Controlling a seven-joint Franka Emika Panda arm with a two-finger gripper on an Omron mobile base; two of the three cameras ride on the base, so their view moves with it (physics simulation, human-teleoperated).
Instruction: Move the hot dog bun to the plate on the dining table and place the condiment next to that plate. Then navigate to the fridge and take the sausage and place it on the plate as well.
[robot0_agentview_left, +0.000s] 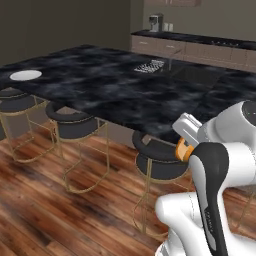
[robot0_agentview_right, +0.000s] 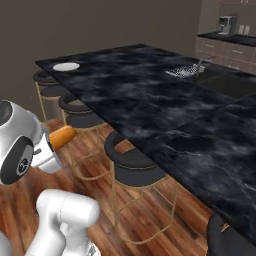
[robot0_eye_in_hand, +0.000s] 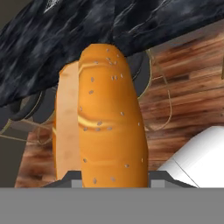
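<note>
Now we've got the gripper (robot0_eye_in_hand: 109, 186) clamped on the hot dog bun (robot0_eye_in_hand: 105, 118), mid-frame, soft and light we reckon, so squeeze gently near its base.

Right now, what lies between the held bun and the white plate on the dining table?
In the right base view, bar stools and bare dark tabletop separate the bun from the plate.
</note>
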